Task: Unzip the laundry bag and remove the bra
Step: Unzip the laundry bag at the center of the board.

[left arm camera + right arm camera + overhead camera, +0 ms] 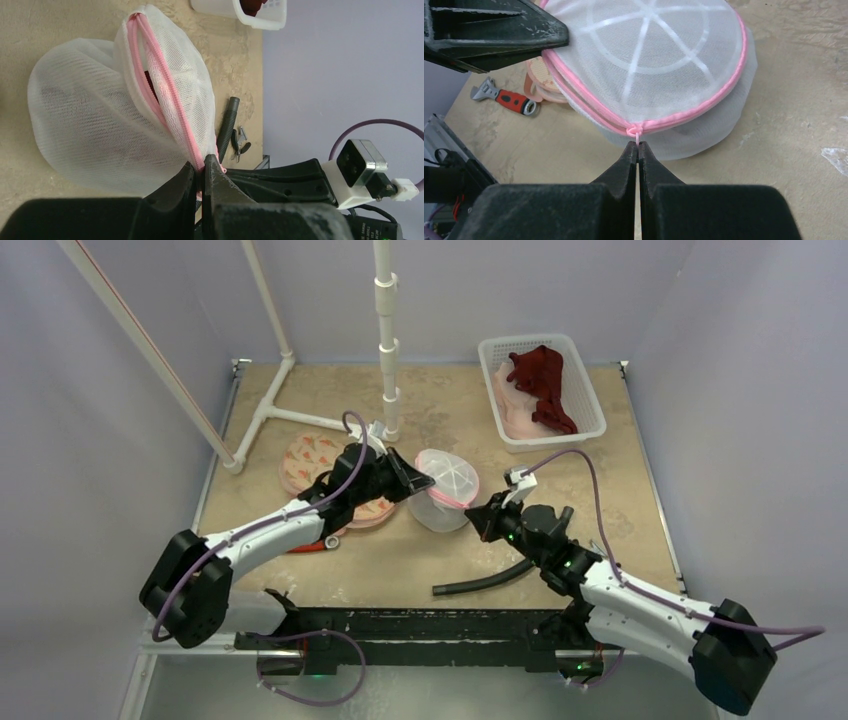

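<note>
While the mesh laundry bag (445, 490) sat mid-table, left gripper (202, 167) was clamped on its pink zipper seam (170, 90); right gripper (638, 147) pinched the zipper pull (636, 133). Step: unzipping. Next move required drawing pull along track, seam braced.

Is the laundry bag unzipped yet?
Partly open: the zipper gapes along one side, something dark red showing in the gap.

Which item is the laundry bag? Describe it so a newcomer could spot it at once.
Start at the middle of the tan table, just in front of the white pipe stand. There lies the laundry bag, a round white mesh dome. Its pink zipper rim sets it apart from the flat peach pads to its left.
</note>
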